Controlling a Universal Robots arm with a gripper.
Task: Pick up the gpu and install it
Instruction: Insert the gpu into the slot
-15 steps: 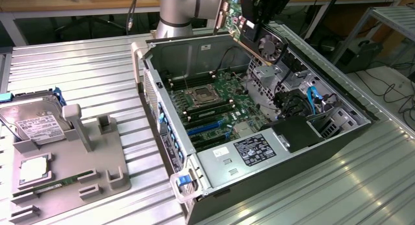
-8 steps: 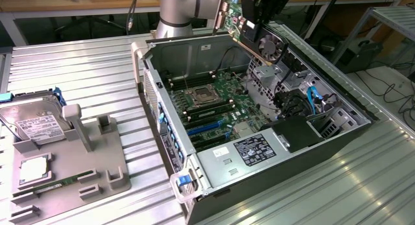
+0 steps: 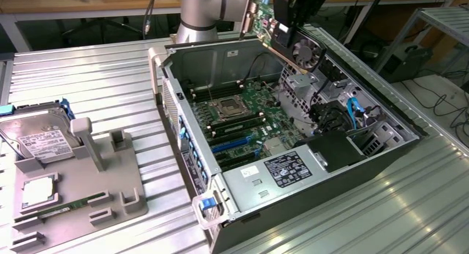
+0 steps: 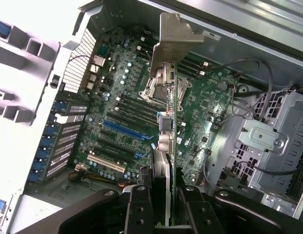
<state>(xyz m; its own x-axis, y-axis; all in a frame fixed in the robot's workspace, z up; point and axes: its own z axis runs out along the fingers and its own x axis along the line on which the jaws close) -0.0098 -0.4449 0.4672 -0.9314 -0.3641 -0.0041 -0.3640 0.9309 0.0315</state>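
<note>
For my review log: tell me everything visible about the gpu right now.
The gpu is a flat green circuit card with a black round fan and a silver metal bracket at one end. The gripper clamps it by one edge, holding it tilted above the open computer case, not yet seated in the motherboard.

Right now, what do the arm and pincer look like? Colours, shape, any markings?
The arm is a smooth silver-grey cylindrical tube with a pale blue band at its upper joint. The pincer is matte black, with two flat fingers on hinged link bars, dotted with round screw holes. I can make out no markings or cables on it.
</note>
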